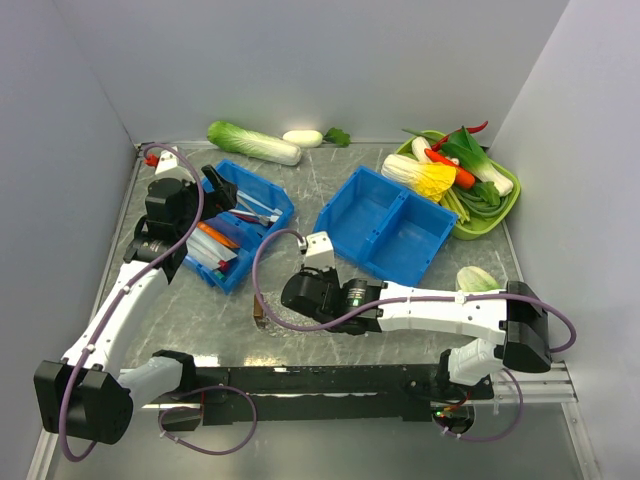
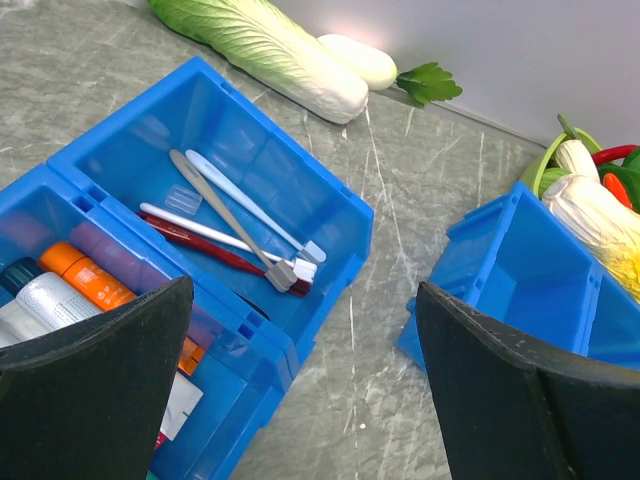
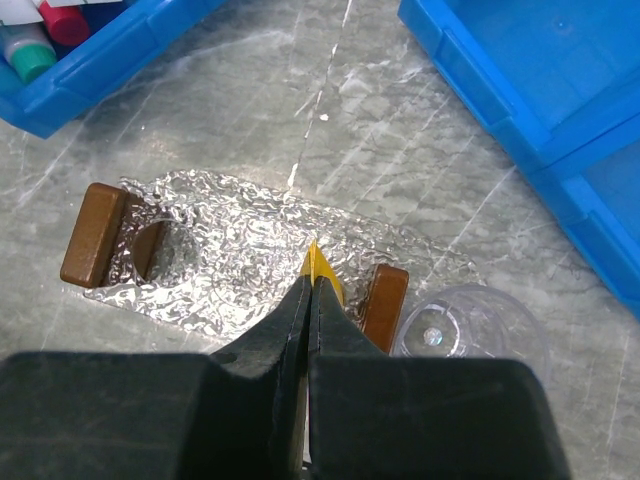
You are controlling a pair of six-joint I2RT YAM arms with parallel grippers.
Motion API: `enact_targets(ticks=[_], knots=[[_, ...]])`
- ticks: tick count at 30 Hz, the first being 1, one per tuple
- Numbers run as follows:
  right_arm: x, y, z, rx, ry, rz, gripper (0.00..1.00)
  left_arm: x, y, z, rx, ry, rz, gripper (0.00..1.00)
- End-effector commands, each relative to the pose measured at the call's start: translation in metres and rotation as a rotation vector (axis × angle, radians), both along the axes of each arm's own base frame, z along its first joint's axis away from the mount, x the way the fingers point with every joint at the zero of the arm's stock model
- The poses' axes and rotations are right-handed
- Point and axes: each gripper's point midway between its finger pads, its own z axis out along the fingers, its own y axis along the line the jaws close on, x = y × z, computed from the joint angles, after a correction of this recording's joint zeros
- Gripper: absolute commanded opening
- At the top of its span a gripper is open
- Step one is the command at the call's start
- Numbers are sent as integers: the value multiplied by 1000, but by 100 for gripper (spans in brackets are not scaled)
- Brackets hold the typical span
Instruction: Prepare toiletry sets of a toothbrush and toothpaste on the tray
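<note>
The silver bumpy tray [image 3: 230, 240] with brown end handles lies on the table below my right gripper [image 3: 312, 285]. That gripper is shut on a thin yellow edge [image 3: 326, 272], which looks like the flat end of a toothpaste tube; the rest of it is hidden by the fingers. In the top view the tray [image 1: 268, 322] is mostly covered by the right gripper [image 1: 283, 305]. My left gripper [image 2: 305, 300] hangs open and empty over the left blue bin [image 2: 330, 215]. Its far compartment holds several toothbrushes, among them a grey toothbrush [image 2: 225, 222]; the near one holds tubes [image 2: 90, 280].
A second blue bin [image 1: 385, 225] with two empty compartments stands mid-table. A green tray of vegetables [image 1: 500, 210] is at the back right, a cabbage [image 1: 252, 142] at the back. A clear round cup [image 3: 465, 330] sits just right of the tray.
</note>
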Motion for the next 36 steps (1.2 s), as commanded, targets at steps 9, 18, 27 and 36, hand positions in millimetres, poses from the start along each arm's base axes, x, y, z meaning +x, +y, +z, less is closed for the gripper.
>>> enact_targets(ticks=[9, 18, 27, 36], knots=[[4, 5, 0, 15, -31, -25, 11, 3, -4, 13, -20, -43, -16, 96], [5, 5, 5, 25, -40, -19, 40, 2, -5, 14, -21, -42, -22, 97], [5, 0, 19, 55, -61, -14, 73, 0, -2, 15, -13, -47, -12, 97], [8, -11, 55, 205, -114, 58, 87, -12, 28, 6, 45, -14, 138, 99]])
